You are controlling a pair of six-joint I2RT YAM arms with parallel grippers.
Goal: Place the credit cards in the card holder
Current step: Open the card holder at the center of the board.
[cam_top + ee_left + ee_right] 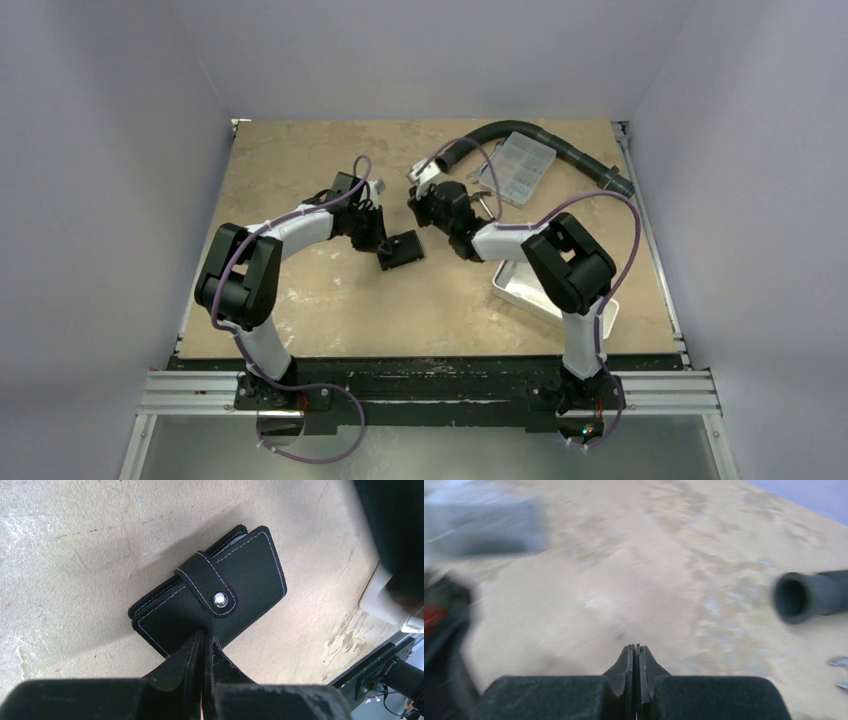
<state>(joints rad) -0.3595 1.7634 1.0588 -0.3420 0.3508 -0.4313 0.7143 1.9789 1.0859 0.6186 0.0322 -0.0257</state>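
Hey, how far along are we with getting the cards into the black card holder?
Looks nearly done. The card holder lies closed on the table, strap snapped, pale edges showing between its covers; no loose cards in view. In hand: nothing; the left gripper is shut at the holder's edge, the right gripper shut and empty. Left: probably just backing both grippers away.

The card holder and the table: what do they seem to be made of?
The card holder looks like matte black leather or imitation: pale stitching, shiny metal snap. The table looks like bare tan wood board, stained, probably.
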